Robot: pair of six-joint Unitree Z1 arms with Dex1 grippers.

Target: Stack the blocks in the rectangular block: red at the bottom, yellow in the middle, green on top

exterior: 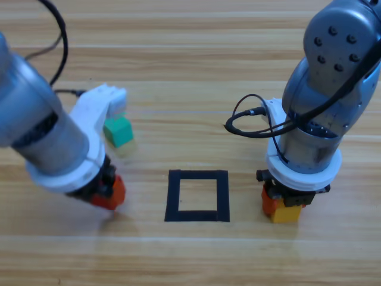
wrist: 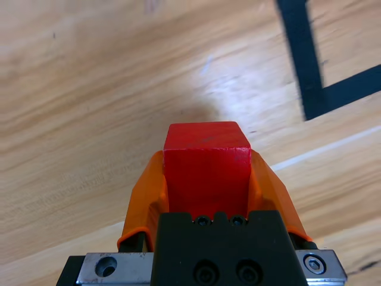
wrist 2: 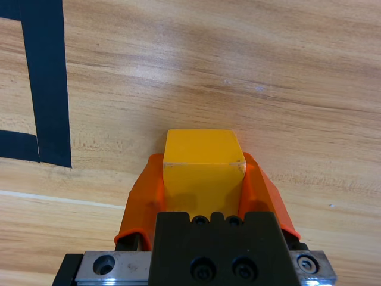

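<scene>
Red cube [wrist: 206, 173]: small, plain, clamped between orange jaws, left of the tape rectangle [exterior: 197, 196].
Yellow cube [wrist 2: 203, 170]: same size, clamped between orange jaws, right of the tape rectangle.
Green cube [exterior: 118, 131]: teal, on the table, up and left of the tape rectangle.
Tape rectangle: black hollow outline, flat, nothing inside.

High view: fixed overhead, looking down on the wooden bench [exterior: 190, 36]. Wrist views: close, low, each facing along its own orange jaws. All three share the hollow black tape rectangle [exterior: 197, 196] [wrist: 309, 71] [wrist 2: 44, 83].
</scene>
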